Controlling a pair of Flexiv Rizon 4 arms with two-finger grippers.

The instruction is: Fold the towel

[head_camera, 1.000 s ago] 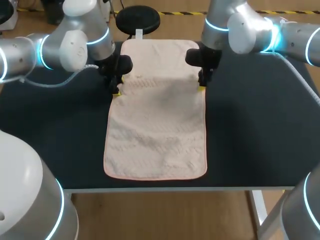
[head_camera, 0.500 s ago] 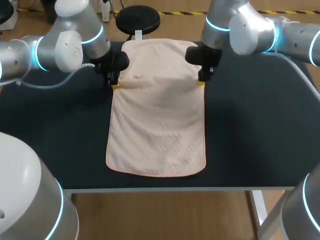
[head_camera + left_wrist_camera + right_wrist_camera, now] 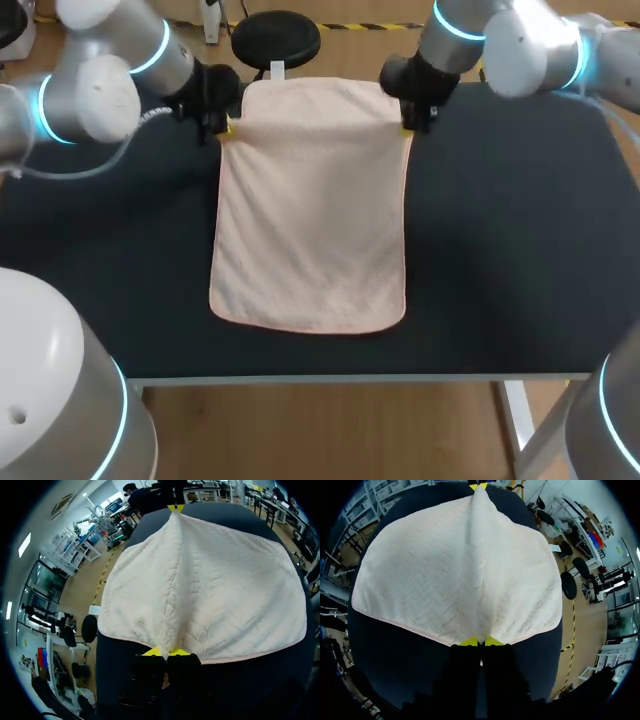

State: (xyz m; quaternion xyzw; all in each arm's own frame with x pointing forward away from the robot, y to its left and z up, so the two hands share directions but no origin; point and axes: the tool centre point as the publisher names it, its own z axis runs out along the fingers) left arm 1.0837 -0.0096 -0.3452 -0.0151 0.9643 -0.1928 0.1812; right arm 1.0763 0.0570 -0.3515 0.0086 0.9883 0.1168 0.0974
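**Cream towel (image 3: 310,210) pinched at both side hems**

Lies lengthwise down the middle of the matte black table (image 3: 500,230), near hem flat and short of the front edge, dark surface bare on either side. Gripped on the left hem near the far end by the left gripper (image 3: 228,127), yellow tips closed on the fabric. Gripped likewise on the right hem by the right gripper (image 3: 407,125). Drawn into a ridge from one pinch to the other.

Cream rectangular terry towel (image 3: 312,220) with pink edging: lying lengthwise, partly lifted off the dark tabletop (image 3: 500,250), a raised crease running across its far part.
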